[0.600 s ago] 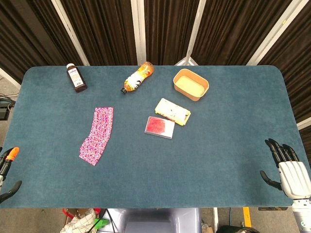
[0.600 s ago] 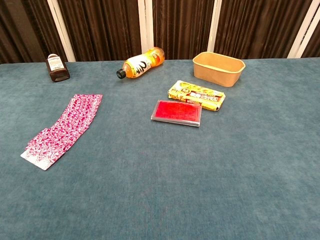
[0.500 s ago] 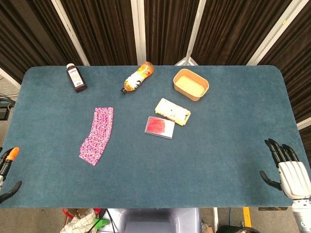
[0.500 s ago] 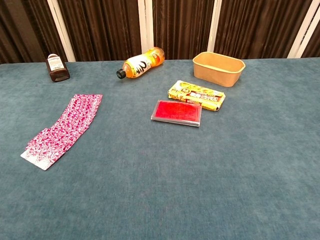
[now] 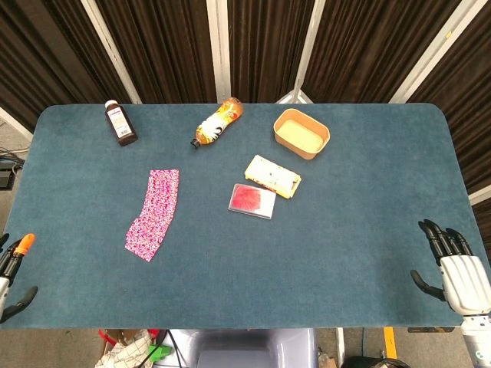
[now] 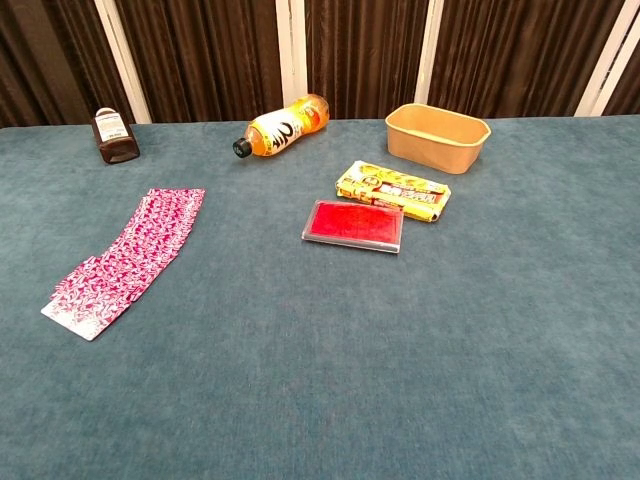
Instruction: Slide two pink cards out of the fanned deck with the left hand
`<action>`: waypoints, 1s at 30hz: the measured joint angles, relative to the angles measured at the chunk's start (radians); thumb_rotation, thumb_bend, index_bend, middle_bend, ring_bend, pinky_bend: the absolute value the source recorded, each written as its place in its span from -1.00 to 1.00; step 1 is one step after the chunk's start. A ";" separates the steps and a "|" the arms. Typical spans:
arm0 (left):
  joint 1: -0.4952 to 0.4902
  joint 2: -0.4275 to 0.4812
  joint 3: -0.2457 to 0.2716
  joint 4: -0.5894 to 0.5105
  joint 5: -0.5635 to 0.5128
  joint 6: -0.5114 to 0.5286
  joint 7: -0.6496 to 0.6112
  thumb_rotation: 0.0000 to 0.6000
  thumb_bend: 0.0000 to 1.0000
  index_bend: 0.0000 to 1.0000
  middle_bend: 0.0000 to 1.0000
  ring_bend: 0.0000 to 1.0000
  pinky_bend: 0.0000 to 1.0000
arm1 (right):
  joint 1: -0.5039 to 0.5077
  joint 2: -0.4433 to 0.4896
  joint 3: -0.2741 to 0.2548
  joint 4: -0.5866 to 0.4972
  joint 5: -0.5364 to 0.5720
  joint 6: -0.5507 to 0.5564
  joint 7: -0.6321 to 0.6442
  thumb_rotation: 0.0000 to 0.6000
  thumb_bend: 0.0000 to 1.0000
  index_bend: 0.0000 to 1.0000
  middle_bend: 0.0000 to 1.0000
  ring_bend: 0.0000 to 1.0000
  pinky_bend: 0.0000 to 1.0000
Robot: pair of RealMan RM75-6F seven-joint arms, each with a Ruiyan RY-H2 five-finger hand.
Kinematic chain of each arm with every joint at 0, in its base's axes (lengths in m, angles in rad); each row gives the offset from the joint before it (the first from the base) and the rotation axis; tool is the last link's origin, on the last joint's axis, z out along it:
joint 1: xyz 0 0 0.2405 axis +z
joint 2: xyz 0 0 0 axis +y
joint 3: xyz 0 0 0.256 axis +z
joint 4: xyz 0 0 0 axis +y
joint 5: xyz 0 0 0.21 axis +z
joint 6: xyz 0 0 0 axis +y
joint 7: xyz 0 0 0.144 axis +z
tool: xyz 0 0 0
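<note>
A fanned deck of pink patterned cards [image 5: 154, 213] lies flat on the left half of the blue table; the chest view shows the same deck [image 6: 127, 258] as a long curved fan. My left hand [image 5: 13, 270] shows only as dark fingers with an orange tip at the table's near left edge, well away from the deck, holding nothing. My right hand [image 5: 454, 267] hovers at the near right edge with its fingers spread and nothing in it. Neither hand appears in the chest view.
A brown medicine bottle [image 5: 120, 123] lies at the back left. An orange drink bottle [image 5: 217, 122] lies on its side. A tan paper bowl [image 5: 301, 133], a yellow snack packet [image 5: 272, 175] and a red flat case [image 5: 252, 200] sit mid-table.
My left hand has shifted slightly at the table's near left edge. Nothing else has moved.
</note>
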 measured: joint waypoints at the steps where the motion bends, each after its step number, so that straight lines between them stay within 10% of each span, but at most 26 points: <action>1: 0.000 -0.001 0.000 -0.001 0.000 0.000 0.001 1.00 -0.27 -0.82 -0.65 -0.85 -0.50 | 0.000 0.000 0.000 0.000 0.000 0.000 0.001 1.00 -0.37 -1.00 -0.79 -0.63 -0.73; 10: -0.007 -0.013 0.009 0.007 0.039 -0.002 0.017 1.00 -0.18 -0.81 0.23 -0.01 0.17 | -0.005 0.005 -0.001 -0.001 -0.005 0.010 0.014 1.00 -0.37 -1.00 -0.79 -0.63 -0.73; 15: -0.030 -0.025 0.011 0.013 0.047 -0.044 0.016 1.00 0.25 -0.79 0.72 0.40 0.37 | -0.006 0.007 -0.003 -0.003 -0.009 0.011 0.017 1.00 -0.37 -1.00 -0.79 -0.63 -0.73; 30: -0.169 -0.029 0.027 -0.075 -0.008 -0.378 0.130 1.00 0.54 -0.78 0.81 0.50 0.40 | -0.008 0.011 -0.003 -0.001 -0.004 0.012 0.033 1.00 -0.37 -1.00 -0.79 -0.63 -0.73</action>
